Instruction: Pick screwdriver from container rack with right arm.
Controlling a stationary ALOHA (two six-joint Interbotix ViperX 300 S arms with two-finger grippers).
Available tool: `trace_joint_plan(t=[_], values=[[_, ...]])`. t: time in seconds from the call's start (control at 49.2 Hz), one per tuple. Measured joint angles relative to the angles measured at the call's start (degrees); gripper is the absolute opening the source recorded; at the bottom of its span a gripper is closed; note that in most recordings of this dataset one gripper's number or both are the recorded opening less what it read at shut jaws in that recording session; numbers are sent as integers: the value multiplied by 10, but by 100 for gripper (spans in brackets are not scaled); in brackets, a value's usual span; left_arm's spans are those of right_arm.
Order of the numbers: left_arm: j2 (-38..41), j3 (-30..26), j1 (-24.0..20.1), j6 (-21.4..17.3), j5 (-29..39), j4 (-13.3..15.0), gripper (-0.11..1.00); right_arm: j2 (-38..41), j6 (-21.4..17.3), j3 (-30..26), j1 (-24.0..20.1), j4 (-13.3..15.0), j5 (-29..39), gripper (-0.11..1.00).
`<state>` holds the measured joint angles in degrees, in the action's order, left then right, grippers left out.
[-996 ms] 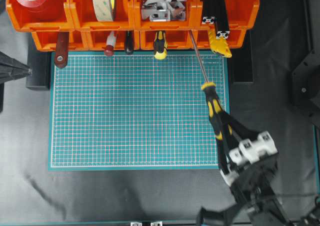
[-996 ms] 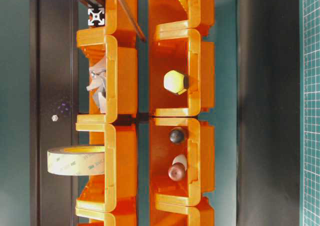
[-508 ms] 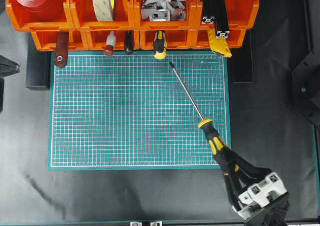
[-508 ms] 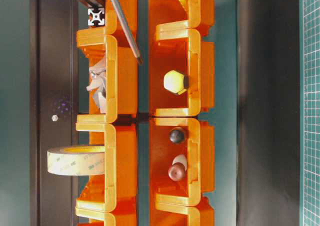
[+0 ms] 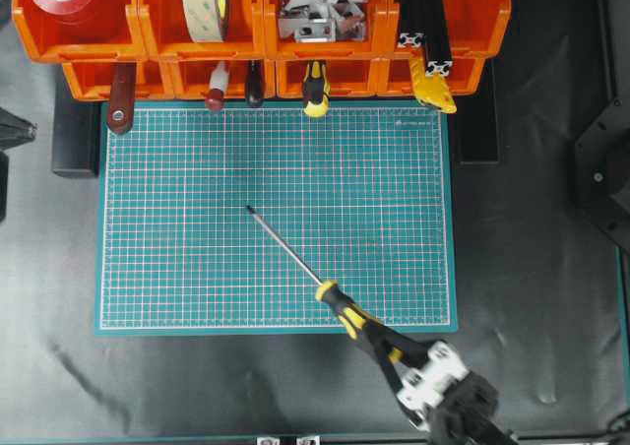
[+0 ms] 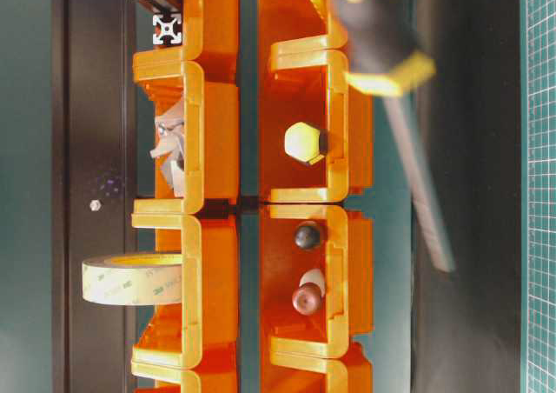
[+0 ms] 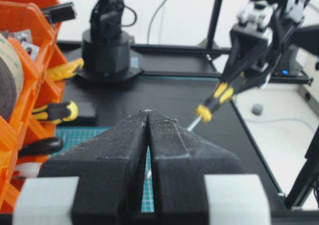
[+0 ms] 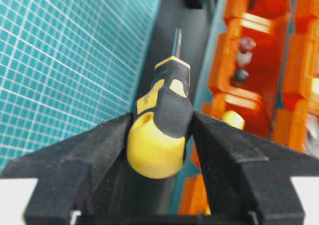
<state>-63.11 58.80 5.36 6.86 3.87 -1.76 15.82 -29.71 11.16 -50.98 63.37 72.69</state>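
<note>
Right claw (image 5: 389, 351) gripping the screwdriver (image 5: 340, 310) by its handle, shaft slanting over the green mat (image 5: 197, 268), well clear of the rack (image 5: 472, 17), left claw (image 7: 148, 123) closed

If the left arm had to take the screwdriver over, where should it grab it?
Probably the bare shaft. The right gripper already clamps the screwdriver by its handle, leaving no room there. The shaft sticks out free over the mat, pointing up-left, so come from the left, jaws across it.
</note>
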Motion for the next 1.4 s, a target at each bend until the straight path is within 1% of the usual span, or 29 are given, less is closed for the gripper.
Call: trace_joint_plan(t=[0.142,0.244,0.305,0.427,0.651,0.813,1.016,1.26,1.403], values=[[0,0,0,0,-1,1,0,0,-2,28,33,0,-70,40],[0,0,0,0,-1,0,0,0,-2,44,66,1,-123,40],[0,1,-1,0,-1,0,0,0,-1,53,87,2,-149,40],[0,0,-1,0,-1,1,0,-1,-1,68,115,8,-185,40],[1,1,-1,-1,-1,1,0,-2,0,83,146,18,-215,40],[1,1,-1,0,-1,1,0,-2,1,91,164,18,-231,40],[1,1,-1,-1,-1,1,0,-3,1,103,175,18,-251,40],[3,1,0,-1,-1,1,0,-7,-3,115,189,19,-296,40],[3,1,-1,0,0,1,0,-10,0,117,197,21,-311,40]])
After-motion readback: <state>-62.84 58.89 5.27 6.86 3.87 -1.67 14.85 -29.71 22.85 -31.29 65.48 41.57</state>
